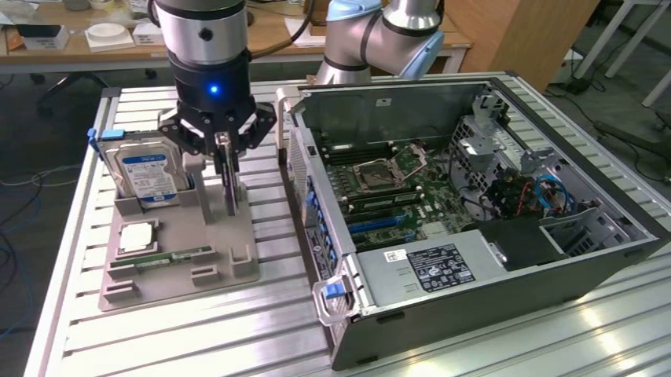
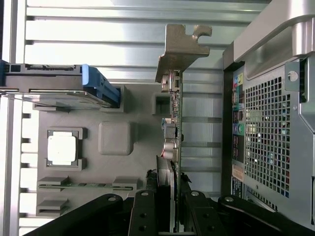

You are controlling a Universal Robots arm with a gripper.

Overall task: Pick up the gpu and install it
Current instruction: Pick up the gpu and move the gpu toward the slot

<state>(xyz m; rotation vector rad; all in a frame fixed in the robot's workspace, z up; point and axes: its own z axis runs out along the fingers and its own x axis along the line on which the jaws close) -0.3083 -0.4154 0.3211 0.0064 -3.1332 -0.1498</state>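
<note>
My gripper (image 1: 225, 151) hangs over the grey holder tray (image 1: 225, 239), left of the open computer case (image 1: 477, 259) in the exterior view. It is shut on the gpu (image 1: 229, 192), a thin dark card held upright and edge-on, its lower end just over the tray. In the wrist view the gpu (image 2: 175, 132) runs out from between my black fingers (image 2: 143, 214), with its grey metal bracket (image 2: 181, 49) at the far end. Whether the card still touches the tray I cannot tell. My gripper (image 2: 172, 199) clamps the card's top edge.
On the tray stand a silver hard drive (image 1: 147, 177) in a blue carrier, a processor (image 1: 137, 236) and a green memory stick (image 1: 173, 257). The case's motherboard (image 1: 404, 192) lies exposed. A second arm (image 1: 378, 39) stands behind the case. The table is slatted aluminium.
</note>
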